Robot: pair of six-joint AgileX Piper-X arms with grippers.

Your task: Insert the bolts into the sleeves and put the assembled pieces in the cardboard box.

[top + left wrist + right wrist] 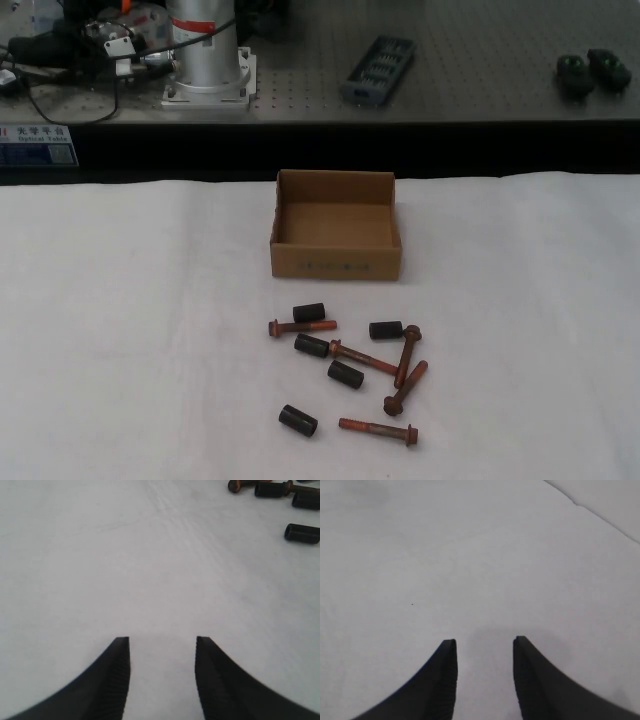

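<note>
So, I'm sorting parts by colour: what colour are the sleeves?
Black; the sleeves show best in the high view, beside the rusty orange bolts.

Cardboard box (335, 264) on white cloth (120, 330); loose bolts (378, 430), sleeves (298, 420) near its front.

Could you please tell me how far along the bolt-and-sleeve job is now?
Nothing looks done: the cardboard box looks empty, and the bolts and sleeves lie loose, unassembled, on the white cloth. Nothing is in hand: the left gripper and right gripper are open over bare cloth. All inserting and boxing remains.
</note>
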